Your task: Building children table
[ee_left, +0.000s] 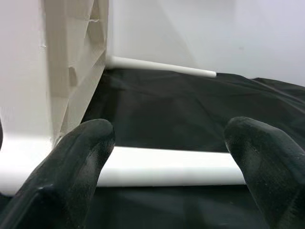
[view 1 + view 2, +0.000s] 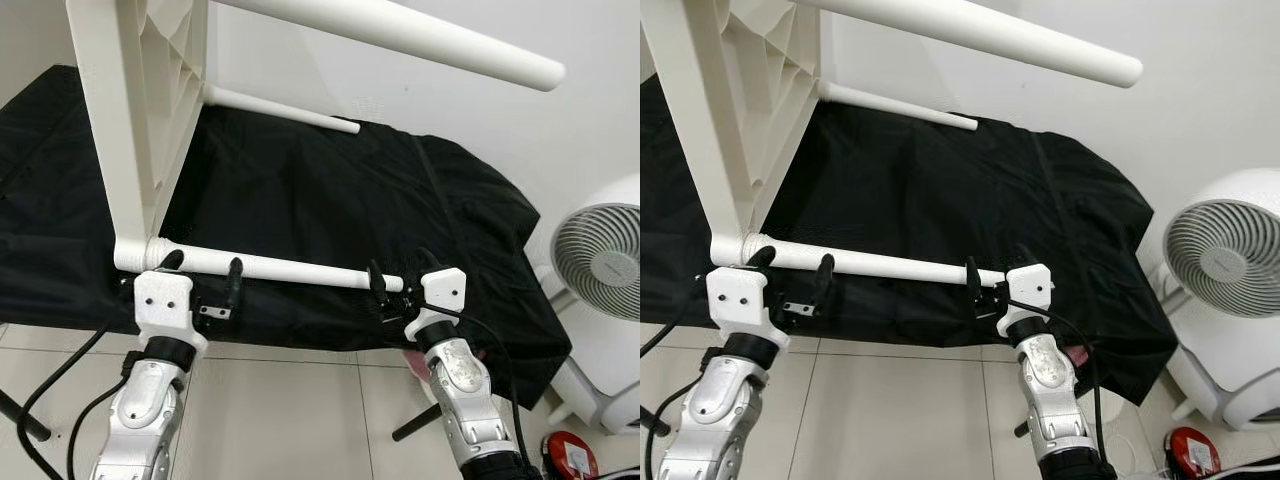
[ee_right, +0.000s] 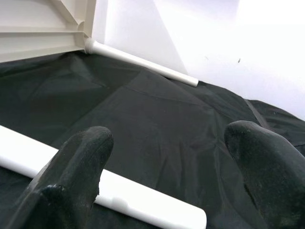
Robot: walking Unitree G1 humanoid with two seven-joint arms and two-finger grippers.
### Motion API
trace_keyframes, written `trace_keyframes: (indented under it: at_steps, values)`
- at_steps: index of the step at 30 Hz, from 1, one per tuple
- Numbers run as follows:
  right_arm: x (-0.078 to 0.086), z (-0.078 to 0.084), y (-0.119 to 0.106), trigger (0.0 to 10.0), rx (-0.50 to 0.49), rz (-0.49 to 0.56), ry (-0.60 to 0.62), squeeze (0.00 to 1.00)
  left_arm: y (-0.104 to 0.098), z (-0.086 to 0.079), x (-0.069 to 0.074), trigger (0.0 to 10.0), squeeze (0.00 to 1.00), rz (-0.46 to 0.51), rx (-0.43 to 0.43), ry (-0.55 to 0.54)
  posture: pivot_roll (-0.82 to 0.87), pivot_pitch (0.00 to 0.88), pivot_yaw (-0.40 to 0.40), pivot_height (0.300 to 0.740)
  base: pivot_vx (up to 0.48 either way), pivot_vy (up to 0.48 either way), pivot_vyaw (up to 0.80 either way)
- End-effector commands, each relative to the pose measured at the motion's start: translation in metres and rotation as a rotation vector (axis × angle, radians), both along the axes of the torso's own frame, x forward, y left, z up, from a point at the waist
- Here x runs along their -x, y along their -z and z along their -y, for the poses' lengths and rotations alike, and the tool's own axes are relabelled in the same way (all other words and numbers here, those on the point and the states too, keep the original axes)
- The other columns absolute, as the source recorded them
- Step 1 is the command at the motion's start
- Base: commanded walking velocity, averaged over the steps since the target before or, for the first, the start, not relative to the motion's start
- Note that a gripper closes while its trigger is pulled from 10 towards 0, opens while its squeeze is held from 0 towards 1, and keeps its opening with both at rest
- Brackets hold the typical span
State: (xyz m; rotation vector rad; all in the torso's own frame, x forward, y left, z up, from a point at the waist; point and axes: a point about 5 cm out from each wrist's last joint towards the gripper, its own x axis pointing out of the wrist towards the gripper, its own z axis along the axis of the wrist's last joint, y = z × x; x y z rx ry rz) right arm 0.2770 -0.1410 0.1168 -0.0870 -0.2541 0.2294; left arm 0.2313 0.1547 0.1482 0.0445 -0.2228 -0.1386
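Both arms reach up from bottom of frame; left gripper (image 2: 203, 270) and right gripper (image 2: 400, 282) spread wide, straddling the near table leg (image 2: 290, 268) ungrasped.

head stereo downward, wrist cameras close

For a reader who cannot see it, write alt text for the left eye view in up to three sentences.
A white children's table lies on its side on a black cloth, and the robot's two open grippers flank its nearest leg. The left gripper is by the joint with the tabletop, the right gripper at the leg's free end. A white fan stands at right.
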Motion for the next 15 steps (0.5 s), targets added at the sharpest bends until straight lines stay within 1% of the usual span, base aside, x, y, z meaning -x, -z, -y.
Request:
trace_keyframes:
  at_steps: [1,2,3,5,6,7,8,9,11,13,14,15]
  values:
    - [0.000,0.004,0.001,10.0,0.021,-0.001,0.012,0.00,0.004,0.008,0.000,10.0,0.00,-0.026,-0.014,0.047,0.08,0.000,-0.137,0.740,0.000,0.000,0.00]
    - [-0.001,0.004,0.000,10.0,0.024,0.000,0.012,0.00,0.006,0.012,-0.001,10.0,0.00,-0.050,-0.018,0.068,0.08,0.000,-0.135,0.740,0.000,0.000,0.00]
    - [-0.003,0.003,-0.002,10.0,0.031,0.009,0.010,0.00,0.012,0.022,-0.003,10.0,0.00,-0.108,-0.024,0.136,0.08,0.000,-0.136,0.740,0.000,0.000,0.00]
    - [-0.003,0.003,-0.002,10.0,0.031,0.009,0.010,0.00,0.012,0.022,-0.003,10.0,0.00,-0.108,-0.024,0.136,0.08,0.000,-0.136,0.740,0.000,0.000,0.00]
    - [-0.005,0.002,-0.004,10.0,0.034,0.014,0.012,0.00,0.015,0.028,-0.004,10.0,0.00,-0.143,-0.029,0.176,0.08,0.000,-0.136,0.740,0.000,0.000,0.00]
    - [-0.005,0.002,-0.004,10.0,0.034,0.014,0.012,0.00,0.015,0.028,-0.004,10.0,0.00,-0.143,-0.029,0.176,0.08,0.000,-0.136,0.740,0.000,0.000,0.00]
    - [-0.008,0.003,-0.007,10.0,0.043,0.022,0.021,0.00,0.017,0.033,-0.007,10.0,0.00,-0.179,-0.012,0.198,0.08,0.000,-0.133,0.740,0.000,0.000,0.00]
    - [-0.008,0.003,-0.007,10.0,0.043,0.022,0.021,0.00,0.017,0.033,-0.007,10.0,0.00,-0.179,-0.012,0.198,0.08,0.000,-0.133,0.740,0.000,0.000,0.00]
    - [-0.017,0.006,-0.015,10.0,0.078,0.047,0.065,0.00,0.020,0.040,-0.015,10.0,0.00,-0.237,-0.012,0.213,0.07,0.000,-0.129,0.740,0.000,0.000,0.00]
    - [-0.017,0.006,-0.015,10.0,0.078,0.047,0.065,0.00,0.020,0.040,-0.015,10.0,0.00,-0.237,-0.012,0.213,0.07,0.000,-0.129,0.740,0.000,0.000,0.00]
    - [-0.021,0.008,-0.020,10.0,0.088,0.057,0.093,0.00,0.021,0.042,-0.019,10.0,0.00,-0.272,0.011,0.218,0.07,0.000,-0.126,0.740,0.000,0.000,0.00]
    - [-0.028,0.011,-0.029,10.0,0.092,0.083,0.127,0.00,0.020,0.046,-0.025,10.0,0.00,-0.305,0.059,0.220,0.06,0.000,-0.120,0.740,0.000,0.000,0.00]
